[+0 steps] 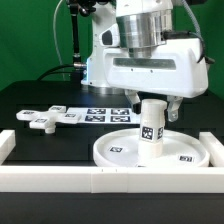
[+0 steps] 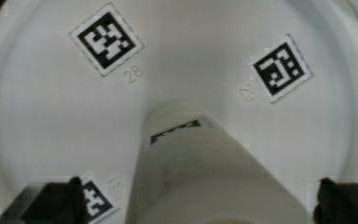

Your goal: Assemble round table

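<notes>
The large rimmed white disc [image 1: 118, 152] lies flat on the black table, with tags on its face; in the wrist view it [image 2: 176, 60] fills the picture. The short cylindrical leg [image 1: 151, 128] stands upright at the disc's middle, a tag on its side; it also shows in the wrist view [image 2: 202, 160]. My gripper [image 1: 152, 105] is straight above it, its fingers on either side of the leg's top. In the wrist view the gripper [image 2: 202, 205] is open, with a visible gap at one finger. The cross-shaped foot piece [image 1: 45, 118] lies at the exterior view's left.
The marker board [image 1: 105, 113] lies behind the disc. Long white border bars run along the front [image 1: 110, 182] and at both sides [image 1: 6, 146]. A green backdrop stands behind the arm's base.
</notes>
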`<action>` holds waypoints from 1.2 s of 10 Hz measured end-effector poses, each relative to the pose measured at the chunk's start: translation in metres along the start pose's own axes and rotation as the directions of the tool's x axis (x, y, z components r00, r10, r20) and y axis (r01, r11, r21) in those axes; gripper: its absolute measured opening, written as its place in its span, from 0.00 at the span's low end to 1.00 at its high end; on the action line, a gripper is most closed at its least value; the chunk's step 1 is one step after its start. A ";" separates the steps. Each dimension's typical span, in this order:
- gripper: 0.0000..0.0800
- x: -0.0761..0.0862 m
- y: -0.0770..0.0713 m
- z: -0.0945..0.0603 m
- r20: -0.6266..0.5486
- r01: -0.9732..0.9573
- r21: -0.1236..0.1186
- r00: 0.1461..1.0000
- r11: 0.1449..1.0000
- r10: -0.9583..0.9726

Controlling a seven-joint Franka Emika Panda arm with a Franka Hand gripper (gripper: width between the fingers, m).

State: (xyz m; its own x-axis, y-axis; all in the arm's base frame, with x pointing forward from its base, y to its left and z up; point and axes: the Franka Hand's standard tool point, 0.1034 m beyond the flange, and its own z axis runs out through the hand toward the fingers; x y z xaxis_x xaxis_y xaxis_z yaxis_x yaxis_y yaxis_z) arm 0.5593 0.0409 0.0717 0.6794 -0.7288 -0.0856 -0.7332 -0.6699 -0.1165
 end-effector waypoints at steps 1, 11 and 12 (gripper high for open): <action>0.81 0.000 0.000 0.000 0.000 0.092 0.000 0.996 0.996 -0.092; 0.81 -0.004 -0.005 0.001 0.005 0.806 -0.046 0.591 0.590 -0.807; 0.81 -0.004 -0.005 0.001 0.015 0.875 -0.061 0.482 0.480 -0.876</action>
State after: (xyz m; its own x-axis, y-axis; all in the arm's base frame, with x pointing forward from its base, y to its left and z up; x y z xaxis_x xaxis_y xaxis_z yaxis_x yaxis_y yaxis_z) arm 0.5608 0.0473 0.0718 0.9702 0.2377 0.0464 0.2406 -0.9681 -0.0703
